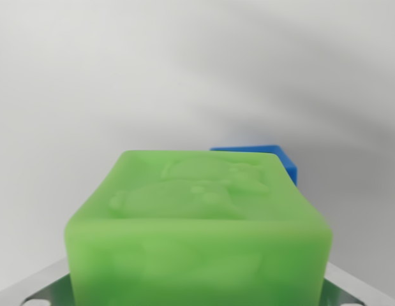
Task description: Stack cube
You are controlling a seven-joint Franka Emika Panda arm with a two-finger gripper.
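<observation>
Because the wrist camera looks out over whatever sits between the fingers, the pale grey surface fills most of the wrist view as an even, unmarked backdrop crossed by soft shadow bands at the upper right, and it gives no hint of height above it. Next in size, the green cube crowds the lower middle of the view, its top face bearing a raised, embossed figure and its near face running off the bottom edge; it looms so large because it sits right under the camera, which is where a carried block would sit. The metal parts of the gripper show only as bright slivers at the lower left and lower right corners, flanking the cube's base, and from that I judge the jaws to be closed against its sides, though the contact itself is hidden. Smallest, the blue cube peeks out behind the green one's far right corner, only its top edge and a slice of one side visible. Its place just beyond and slightly toward the wrist view's right suggests the green block is being brought toward it to be set on top, with some sideways alignment apparently left to do.
</observation>
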